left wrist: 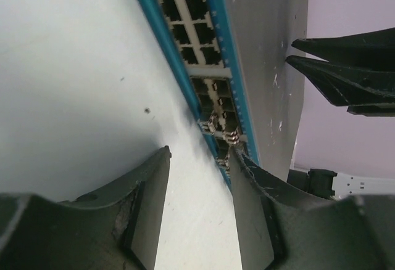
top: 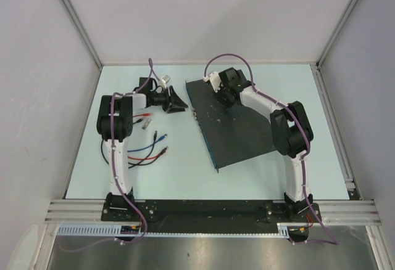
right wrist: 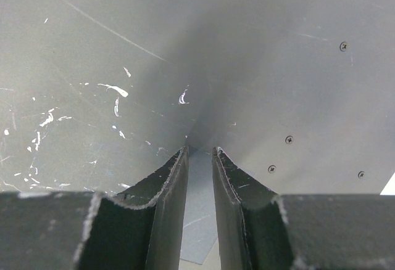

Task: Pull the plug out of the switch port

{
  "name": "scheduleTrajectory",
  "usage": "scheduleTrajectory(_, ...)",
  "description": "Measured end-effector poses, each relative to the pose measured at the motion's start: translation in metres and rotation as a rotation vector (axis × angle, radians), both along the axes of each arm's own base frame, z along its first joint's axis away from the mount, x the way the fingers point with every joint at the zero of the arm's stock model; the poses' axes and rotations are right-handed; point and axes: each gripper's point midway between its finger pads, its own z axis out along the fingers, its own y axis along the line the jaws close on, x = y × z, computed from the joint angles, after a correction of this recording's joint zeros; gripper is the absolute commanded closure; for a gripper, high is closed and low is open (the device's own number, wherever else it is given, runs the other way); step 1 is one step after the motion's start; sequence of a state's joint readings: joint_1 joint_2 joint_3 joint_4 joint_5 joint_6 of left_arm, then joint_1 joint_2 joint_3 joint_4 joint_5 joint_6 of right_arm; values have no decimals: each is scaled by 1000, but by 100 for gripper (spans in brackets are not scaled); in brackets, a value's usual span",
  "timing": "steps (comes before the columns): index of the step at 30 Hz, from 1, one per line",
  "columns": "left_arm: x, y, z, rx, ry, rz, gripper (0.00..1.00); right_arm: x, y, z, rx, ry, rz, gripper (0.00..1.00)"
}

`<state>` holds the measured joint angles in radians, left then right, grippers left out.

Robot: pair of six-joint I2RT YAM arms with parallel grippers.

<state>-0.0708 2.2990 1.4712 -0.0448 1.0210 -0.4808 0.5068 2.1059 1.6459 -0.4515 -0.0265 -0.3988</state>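
the switch (top: 241, 128), a large flat black metal box with a scuffed, pale-specked top and a bluish edge lined with small sockets, lay at an angle on the pale green table top (top: 185, 180). its socket edge faced the left arm. in the left wrist view, two small clear plugs (left wrist: 215, 124) with striped contacts appeared to sit in neighbouring sockets on that edge. which one was the target could not be told.

the left gripper (top: 177, 102) hung just beside the edge with its fingers spread and nothing between them. one finger (left wrist: 259, 190) was close against the blue strip near the plugs. the right gripper (top: 220, 90) rested tip-down on the switch top, its fingers (right wrist: 166, 177) drawn near each other with a slim gap, pinching nothing and apparently bracing the box. loose red, blue and black cables (top: 151, 150) lay well apart from the switch, by the left arm.

the step in hand looked like taking hold of a plug, with none gripped yet. to do it well, the left gripper would need to centre on one plug so a finger lands on each side, pressing the latch tab if there is one. it should then close firmly and draw straight out along the socket's axis, not sideways. the right gripper's downward hold should remain, or the box would likely slide with the pull.
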Motion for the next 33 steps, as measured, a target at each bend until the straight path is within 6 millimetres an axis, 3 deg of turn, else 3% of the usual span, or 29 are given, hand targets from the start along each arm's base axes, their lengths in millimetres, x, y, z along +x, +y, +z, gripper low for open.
scheduleTrajectory(12, 8, -30, -1, -31, 0, -39, 51, 0, 0, 0, -8, -3, -3, 71)
scheduleTrajectory(33, 8, -35, -4, -63, 61, -27, 65, -1, 0, 0, -17, -6, -2, 71)
